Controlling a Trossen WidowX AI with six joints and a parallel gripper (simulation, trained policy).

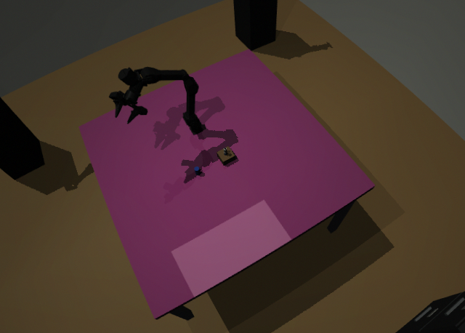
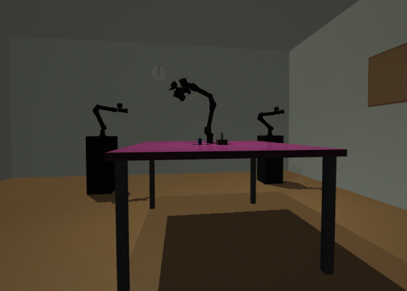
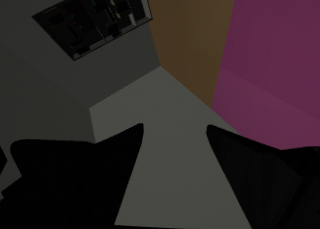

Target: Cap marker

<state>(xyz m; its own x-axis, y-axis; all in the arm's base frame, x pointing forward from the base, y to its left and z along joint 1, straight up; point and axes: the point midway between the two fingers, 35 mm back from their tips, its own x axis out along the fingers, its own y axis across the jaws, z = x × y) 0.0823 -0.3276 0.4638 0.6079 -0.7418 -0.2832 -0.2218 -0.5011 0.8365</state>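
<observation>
One blue cap (image 1: 197,169) (image 2: 200,141) upright on table (image 1: 262,134) (image 2: 226,153) (image 3: 280,54); pincer (image 1: 123,119) (image 2: 171,92) (image 3: 175,126) high, open

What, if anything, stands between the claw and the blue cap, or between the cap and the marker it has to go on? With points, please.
Nothing visible stands in either path: the open claw (image 1: 123,120) hangs high and off to one side of the blue cap (image 1: 197,169) (image 2: 200,141), and only shadows lie between cap and marker (image 1: 225,150) (image 2: 221,136).
</observation>
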